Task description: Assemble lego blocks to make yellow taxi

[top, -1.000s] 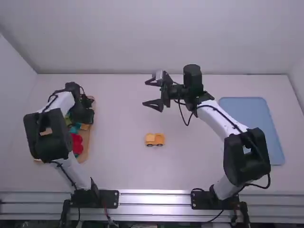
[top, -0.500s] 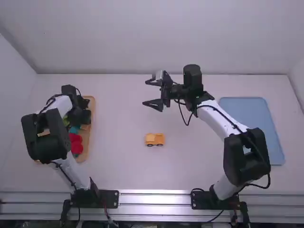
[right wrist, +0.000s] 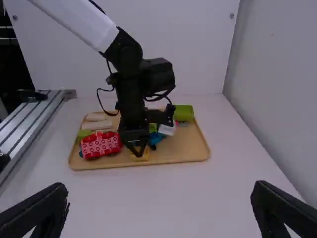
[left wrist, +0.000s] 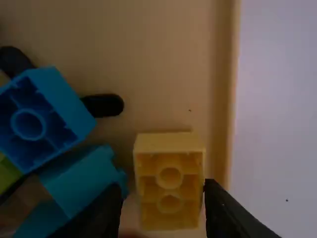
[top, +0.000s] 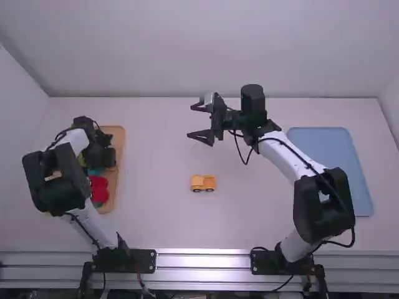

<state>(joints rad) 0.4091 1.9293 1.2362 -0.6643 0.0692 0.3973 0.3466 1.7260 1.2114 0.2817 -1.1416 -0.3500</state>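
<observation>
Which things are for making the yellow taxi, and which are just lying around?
For the taxi:
- wheeled yellow piece, on the table
- yellow block in the wooden tray, probably, since the left gripper is right by it

Probably just lying around:
- blue block
- teal block
- red piece
- green block
- blue tray
</observation>
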